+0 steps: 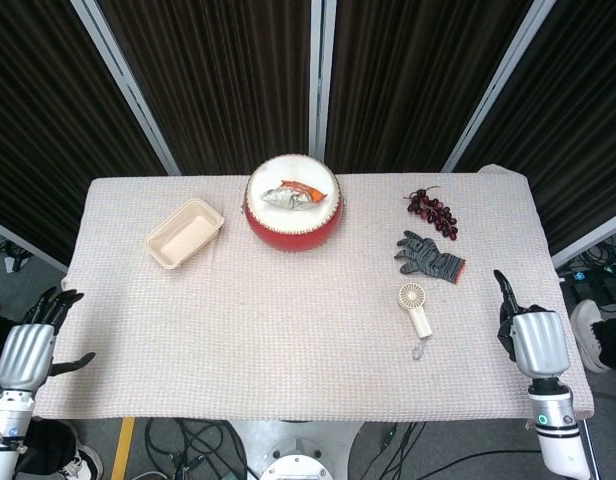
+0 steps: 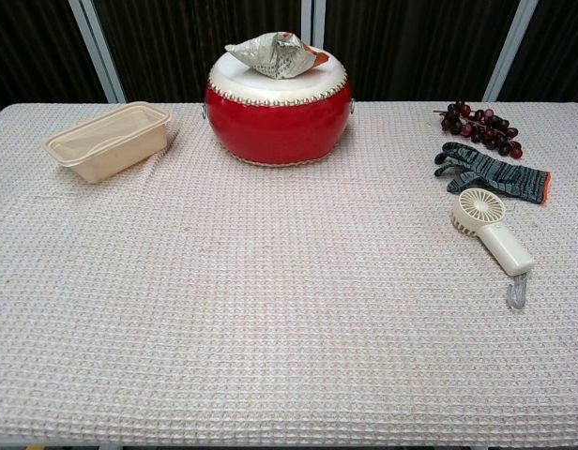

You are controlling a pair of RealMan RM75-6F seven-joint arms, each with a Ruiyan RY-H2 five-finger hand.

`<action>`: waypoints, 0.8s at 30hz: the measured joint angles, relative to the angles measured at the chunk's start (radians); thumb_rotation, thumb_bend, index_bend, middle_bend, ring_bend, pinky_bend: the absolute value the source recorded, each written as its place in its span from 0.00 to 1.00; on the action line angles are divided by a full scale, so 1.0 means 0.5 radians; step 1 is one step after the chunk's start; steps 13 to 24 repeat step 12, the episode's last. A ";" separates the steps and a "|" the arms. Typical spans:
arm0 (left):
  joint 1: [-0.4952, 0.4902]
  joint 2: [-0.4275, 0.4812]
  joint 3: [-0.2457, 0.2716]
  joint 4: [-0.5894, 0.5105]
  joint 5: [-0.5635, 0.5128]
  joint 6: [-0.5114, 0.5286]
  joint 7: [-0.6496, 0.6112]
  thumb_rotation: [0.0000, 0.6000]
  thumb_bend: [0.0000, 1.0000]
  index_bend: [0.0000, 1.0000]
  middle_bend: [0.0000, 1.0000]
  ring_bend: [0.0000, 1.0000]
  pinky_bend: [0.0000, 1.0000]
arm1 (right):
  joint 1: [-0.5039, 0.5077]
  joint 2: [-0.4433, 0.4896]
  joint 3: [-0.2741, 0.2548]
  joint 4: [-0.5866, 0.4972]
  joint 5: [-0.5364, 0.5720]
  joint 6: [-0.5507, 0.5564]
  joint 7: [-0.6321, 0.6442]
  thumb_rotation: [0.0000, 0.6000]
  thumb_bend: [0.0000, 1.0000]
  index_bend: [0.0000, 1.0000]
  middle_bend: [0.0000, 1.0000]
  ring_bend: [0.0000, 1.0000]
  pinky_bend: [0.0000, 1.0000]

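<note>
A cream hand-held fan [image 1: 416,309] [image 2: 493,237] lies on the cloth at the right, its wrist loop toward the front edge. My right hand [image 1: 531,338] hovers over the table's right front corner, well right of the fan, nearly closed and holding nothing; the chest view does not show it. My left hand [image 1: 28,349] hangs off the table's left front corner, open and empty. A grey knit glove [image 1: 429,257] [image 2: 492,172] and a bunch of dark grapes [image 1: 431,210] [image 2: 480,126] lie behind the fan.
A red drum [image 1: 293,214] [image 2: 277,111] with a crumpled snack bag [image 1: 292,194] [image 2: 274,52] on top stands at the back middle. A beige tray [image 1: 183,233] [image 2: 109,140] sits at the back left. The waffle-weave tablecloth [image 1: 288,330] covers the table.
</note>
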 measured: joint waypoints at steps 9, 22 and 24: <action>-0.005 0.014 -0.010 -0.045 -0.005 0.007 0.037 1.00 0.00 0.14 0.12 0.03 0.21 | -0.041 -0.008 -0.002 0.067 -0.003 0.036 0.099 1.00 1.00 0.00 0.91 0.84 0.77; 0.001 -0.004 -0.003 -0.039 -0.005 0.009 0.031 1.00 0.00 0.14 0.12 0.03 0.21 | -0.045 0.010 -0.007 0.054 -0.009 0.036 0.095 1.00 1.00 0.00 0.91 0.84 0.77; 0.001 -0.004 -0.003 -0.039 -0.005 0.009 0.031 1.00 0.00 0.14 0.12 0.03 0.21 | -0.045 0.010 -0.007 0.054 -0.009 0.036 0.095 1.00 1.00 0.00 0.91 0.84 0.77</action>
